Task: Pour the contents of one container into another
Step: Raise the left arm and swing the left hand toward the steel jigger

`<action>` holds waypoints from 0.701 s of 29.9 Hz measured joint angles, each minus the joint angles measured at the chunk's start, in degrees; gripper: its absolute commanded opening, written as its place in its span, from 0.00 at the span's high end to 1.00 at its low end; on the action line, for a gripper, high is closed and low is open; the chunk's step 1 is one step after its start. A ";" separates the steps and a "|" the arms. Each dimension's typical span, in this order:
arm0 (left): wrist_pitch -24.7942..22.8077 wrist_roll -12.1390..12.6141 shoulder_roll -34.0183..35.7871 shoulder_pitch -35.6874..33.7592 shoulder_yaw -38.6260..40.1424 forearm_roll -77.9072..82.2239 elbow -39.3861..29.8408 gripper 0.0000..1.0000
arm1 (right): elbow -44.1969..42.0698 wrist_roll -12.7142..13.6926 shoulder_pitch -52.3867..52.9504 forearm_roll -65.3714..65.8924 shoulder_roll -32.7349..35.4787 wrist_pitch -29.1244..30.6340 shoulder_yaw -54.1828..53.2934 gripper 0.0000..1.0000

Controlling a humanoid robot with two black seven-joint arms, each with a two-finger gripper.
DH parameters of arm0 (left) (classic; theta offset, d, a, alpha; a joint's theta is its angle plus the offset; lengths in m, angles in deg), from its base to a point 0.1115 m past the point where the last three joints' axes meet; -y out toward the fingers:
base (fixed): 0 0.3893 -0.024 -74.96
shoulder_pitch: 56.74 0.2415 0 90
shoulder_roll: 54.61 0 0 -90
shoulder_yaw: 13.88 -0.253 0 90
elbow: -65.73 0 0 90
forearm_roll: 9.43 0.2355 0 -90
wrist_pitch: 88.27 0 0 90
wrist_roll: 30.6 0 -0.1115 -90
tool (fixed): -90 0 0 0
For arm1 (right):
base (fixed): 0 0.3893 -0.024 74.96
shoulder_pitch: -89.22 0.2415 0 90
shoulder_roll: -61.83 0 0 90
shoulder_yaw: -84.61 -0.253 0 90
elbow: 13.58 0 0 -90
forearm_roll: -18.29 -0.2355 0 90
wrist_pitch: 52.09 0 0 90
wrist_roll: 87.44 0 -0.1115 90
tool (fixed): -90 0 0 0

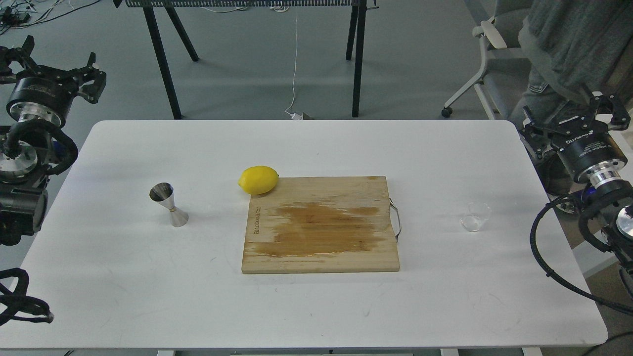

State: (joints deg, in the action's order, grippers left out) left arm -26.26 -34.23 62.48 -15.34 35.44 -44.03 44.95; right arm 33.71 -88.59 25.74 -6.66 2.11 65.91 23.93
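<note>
Left gripper (59, 66): spread, holding nothing, off table's left edge.
Right gripper (573, 114): spread, holding nothing, off right edge.
Cup (475, 216): upright, table (316, 306) right.
Jigger (169, 204): upright, left of board (321, 225).

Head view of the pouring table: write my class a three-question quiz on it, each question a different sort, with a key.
1. True or false: the lemon lies wholly on the cutting board.
2. The clear cup stands nearest which claw: A left, B right?
3. Fill in: the steel jigger stands on the ___.

Key: 1 false, it overhangs the board's far left corner; 2 B; 3 white table.
</note>
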 measured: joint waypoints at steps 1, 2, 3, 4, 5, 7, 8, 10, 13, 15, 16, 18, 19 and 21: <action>0.00 -0.82 0.20 -0.17 -0.06 0.07 0.28 0.00 | 0.01 0.00 -0.05 0.00 -0.02 0.00 0.02 0.00; 0.00 -1.53 0.68 -0.36 -0.29 0.34 0.72 0.00 | 0.01 0.00 -0.11 0.00 -0.03 0.00 0.03 0.00; 0.00 -2.07 1.50 -0.48 -0.50 0.93 1.27 0.00 | 0.01 0.00 -0.18 0.00 -0.04 0.00 0.04 0.00; 0.00 -2.43 2.38 -0.56 -0.63 1.74 1.84 0.00 | 0.01 0.00 -0.22 0.00 -0.06 0.00 0.04 0.00; 0.00 -2.80 3.46 -0.72 -0.73 3.01 2.63 0.00 | 0.01 0.00 -0.24 0.00 -0.09 0.00 0.04 0.00; 0.00 -3.70 5.14 -1.77 -0.83 6.60 4.60 0.00 | 0.01 0.00 -0.25 0.00 -0.13 0.00 0.01 0.00; 0.00 -4.33 5.73 -2.82 -0.88 9.19 5.93 0.00 | 0.01 0.00 -0.25 0.00 -0.15 0.00 -0.01 0.00; 0.00 -5.82 6.89 -5.10 -1.04 14.36 8.56 0.00 | 0.01 0.00 -0.25 0.00 -0.40 0.00 -0.04 0.00; 0.00 -9.79 9.54 -7.57 -2.36 21.62 12.02 0.00 | 0.02 0.00 -0.25 -0.01 -0.80 0.00 -0.05 0.00; 0.00 -13.28 11.57 -8.67 -5.01 25.29 13.00 0.00 | 0.18 0.01 -0.25 0.00 -0.89 0.00 -0.04 0.00; 0.00 -14.64 12.45 -9.26 -6.68 26.43 13.18 0.00 | 0.24 0.01 -0.25 0.00 -0.91 0.00 -0.02 0.00; -0.01 -17.20 14.22 -10.55 -11.51 27.96 13.35 0.00 | 0.35 0.01 -0.25 0.05 -0.92 0.00 0.00 0.00; -0.02 -18.24 14.86 -10.98 -14.05 28.31 13.38 0.00 | 0.36 0.01 -0.25 0.06 -0.93 0.00 0.00 0.00; -0.02 -20.07 15.75 -11.72 -18.22 28.56 13.39 0.00 | 0.37 0.06 -0.25 0.07 -0.93 0.00 0.00 0.00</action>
State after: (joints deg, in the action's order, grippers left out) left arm -26.28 -54.30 78.22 -27.06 17.21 -15.47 58.34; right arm 34.07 -88.53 25.49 -6.59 1.18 65.91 23.93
